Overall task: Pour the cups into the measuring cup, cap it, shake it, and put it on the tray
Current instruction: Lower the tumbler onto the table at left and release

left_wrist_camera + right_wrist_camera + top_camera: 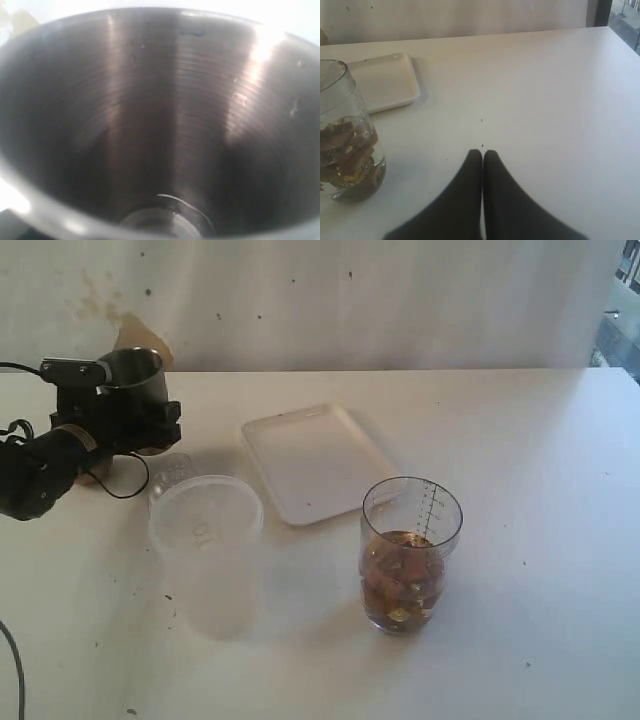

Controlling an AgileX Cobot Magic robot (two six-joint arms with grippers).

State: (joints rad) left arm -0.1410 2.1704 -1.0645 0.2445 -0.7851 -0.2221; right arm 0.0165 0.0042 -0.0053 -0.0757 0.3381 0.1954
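Steel cup (135, 375) sits pinched in our left claw (118, 412) near the back left corner of the worktop (520, 490). Our right claw (483, 160) is pressed together. We see the measuring cup (410, 555) toward the front edge, white tray (315, 460) just behind.

tray (315, 460) behind meas. cup (410, 555), tumbler (132, 390) far L

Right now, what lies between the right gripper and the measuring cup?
Nothing: bare tabletop separates the right gripper from the measuring cup, as the right wrist view shows.
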